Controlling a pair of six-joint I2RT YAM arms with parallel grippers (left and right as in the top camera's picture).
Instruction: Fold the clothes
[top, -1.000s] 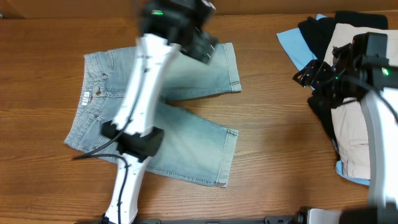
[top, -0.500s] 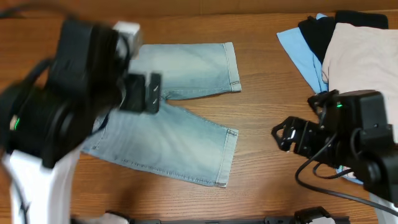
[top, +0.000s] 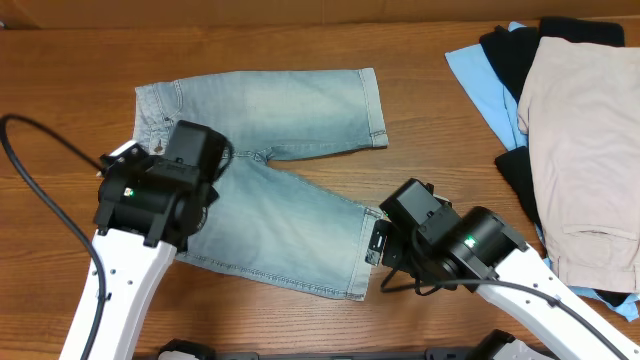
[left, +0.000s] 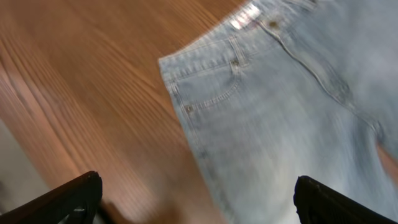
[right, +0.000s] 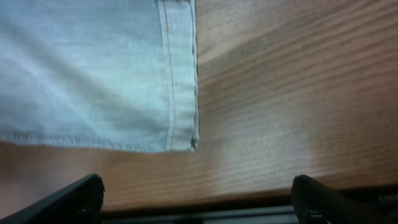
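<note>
Overhead view puts the left pincer (left: 199, 205) at the left end of the denim shorts (top: 270, 190), above the waist; its own camera, though blurred, shows both fingers set wide apart with nothing between them, and the waistband corner (left: 171, 65) with its pocket stitching lying flat on the worktop (top: 60, 70) below. The shorts are spread out left of centre, waist to the left, the two legs splayed apart in a V towards the right, so the fold has not yet begun. Further right, the right pincer (right: 199, 199) hangs by the end of the nearer leg, also gaping and empty, with the hem corner (right: 183, 140) just ahead of it and bare wood under most of its span. At the far right lie the beige garment (top: 580, 150), the black garment (top: 515, 55) and the sky-blue garment (top: 475, 70), heaped together and well apart from the shorts. The likely trouble is a poor bite: closing where it is now, the right pincer could miss the hem and scrape wood, or nip only the top layer of denim. With the legs splayed, lifting both ends unevenly would probably leave a skewed, bunched fold.
</note>
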